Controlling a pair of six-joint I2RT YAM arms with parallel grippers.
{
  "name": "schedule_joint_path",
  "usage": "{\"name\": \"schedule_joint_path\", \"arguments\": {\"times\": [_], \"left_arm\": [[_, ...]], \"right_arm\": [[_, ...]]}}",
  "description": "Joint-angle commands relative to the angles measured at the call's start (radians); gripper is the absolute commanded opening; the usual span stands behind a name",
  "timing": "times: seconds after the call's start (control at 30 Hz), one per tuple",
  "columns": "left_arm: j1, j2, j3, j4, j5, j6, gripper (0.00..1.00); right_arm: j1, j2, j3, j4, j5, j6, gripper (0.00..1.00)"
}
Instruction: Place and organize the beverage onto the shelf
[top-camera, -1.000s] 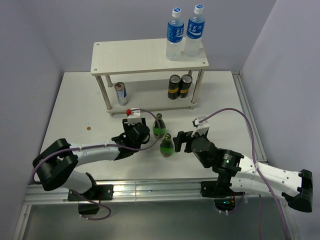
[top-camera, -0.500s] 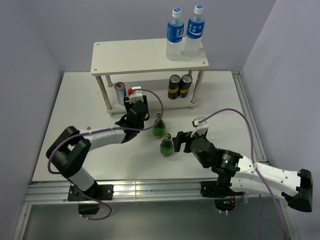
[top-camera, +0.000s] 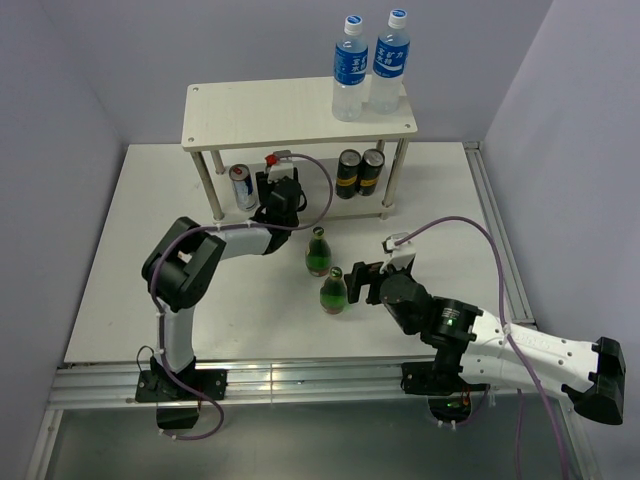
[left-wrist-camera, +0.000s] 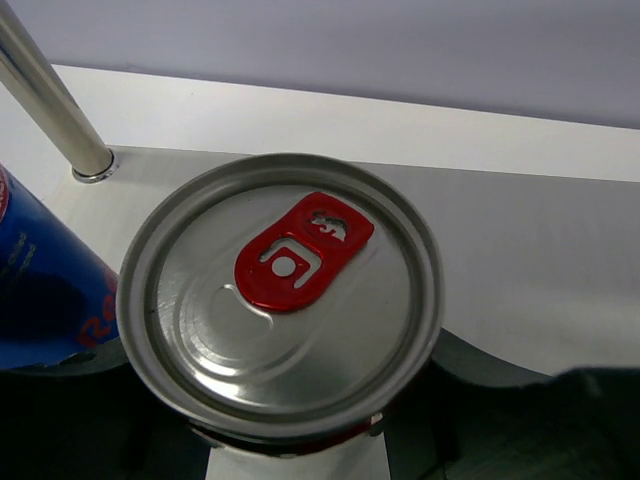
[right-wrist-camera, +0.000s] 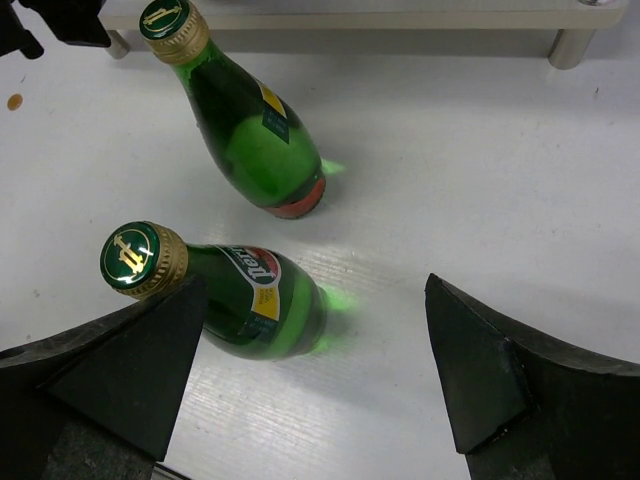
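Note:
The shelf (top-camera: 260, 112) stands at the back, with two water bottles (top-camera: 349, 70) on its top board. On its lower board (left-wrist-camera: 540, 260) stand a blue can (top-camera: 242, 186) and two black cans (top-camera: 348, 172). My left gripper (top-camera: 282, 198) reaches under the top board, shut on a silver can with a red tab (left-wrist-camera: 280, 300), right beside the blue can (left-wrist-camera: 40, 290). Two green glass bottles (top-camera: 318, 252) (top-camera: 333, 290) stand on the table. My right gripper (right-wrist-camera: 310, 380) is open, its left finger (right-wrist-camera: 110, 380) beside the nearer green bottle (right-wrist-camera: 265, 300); the farther bottle (right-wrist-camera: 255, 145) stands beyond.
A silver shelf leg (left-wrist-camera: 50, 100) stands just left of and behind the held can. Another front leg (top-camera: 392, 185) stands at the right. A small brown spot (top-camera: 176, 257) lies on the white table (top-camera: 140, 230). Walls close in on both sides.
My left arm has reached forward from the middle of the table to the shelf's lower board. My right arm has hardly moved.

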Motion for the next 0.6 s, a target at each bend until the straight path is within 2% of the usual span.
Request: {"name": "schedule_joint_path", "arguments": {"times": [0.0, 0.2, 0.37, 0.4, 0.43, 0.47, 0.5, 0.57], "left_arm": [[0.029, 0.000, 0.070, 0.091, 0.009, 0.005, 0.00], [0.056, 0.017, 0.050, 0.087, 0.045, -0.011, 0.01], [0.067, 0.014, 0.018, 0.107, 0.066, -0.023, 0.14], [0.067, 0.015, 0.017, 0.106, 0.074, -0.025, 0.20], [0.065, 0.017, 0.019, 0.098, 0.077, -0.029, 0.32], [0.067, 0.018, 0.018, 0.089, 0.080, -0.031, 0.39], [0.065, 0.017, 0.014, 0.087, 0.087, -0.034, 0.52], [0.065, 0.012, -0.005, 0.098, 0.092, -0.041, 0.64]], "right_arm": [[-0.007, 0.005, 0.000, 0.038, 0.003, -0.011, 0.96], [-0.015, 0.025, 0.003, 0.052, -0.004, -0.017, 0.96], [-0.016, 0.034, 0.006, 0.052, -0.003, -0.019, 0.96], [-0.018, 0.034, 0.006, 0.054, -0.001, -0.019, 0.96], [-0.018, 0.035, 0.004, 0.054, -0.001, -0.019, 0.96], [-0.018, 0.035, 0.004, 0.054, -0.001, -0.017, 0.96], [-0.018, 0.035, 0.004, 0.052, -0.001, -0.015, 0.96], [-0.018, 0.035, 0.004, 0.049, 0.000, -0.014, 0.96]]}}
